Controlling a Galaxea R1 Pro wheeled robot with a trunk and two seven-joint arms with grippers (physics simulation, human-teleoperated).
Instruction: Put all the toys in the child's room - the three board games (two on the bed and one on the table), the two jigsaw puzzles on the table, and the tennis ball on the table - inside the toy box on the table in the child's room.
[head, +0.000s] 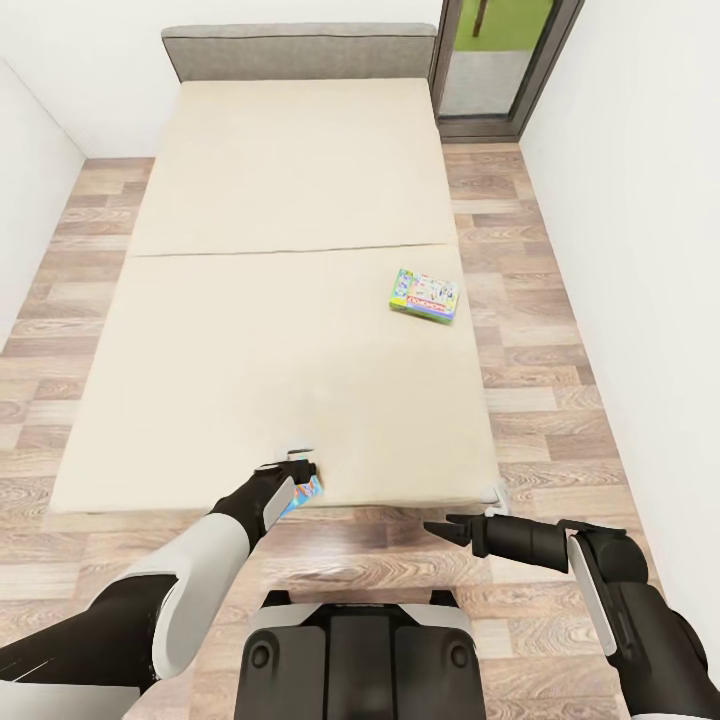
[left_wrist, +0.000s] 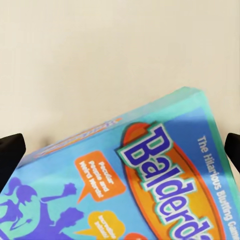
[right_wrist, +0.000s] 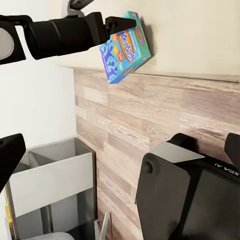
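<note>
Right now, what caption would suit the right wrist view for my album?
Left tool is open over a blue Balderdash game box at the bed's edge, above the wood-plank floor.

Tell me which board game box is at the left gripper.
The turquoise Balderdash box, at the left gripper by the bed's foot edge; the green-sided box lies apart on the mattress.

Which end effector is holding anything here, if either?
Neither: the left end effector is open at a blue board game; the right end effector is empty.

One board game (head: 425, 295) lies on the bed (head: 250, 250) at right; another (head: 303, 494) sits at its near edge
</note>
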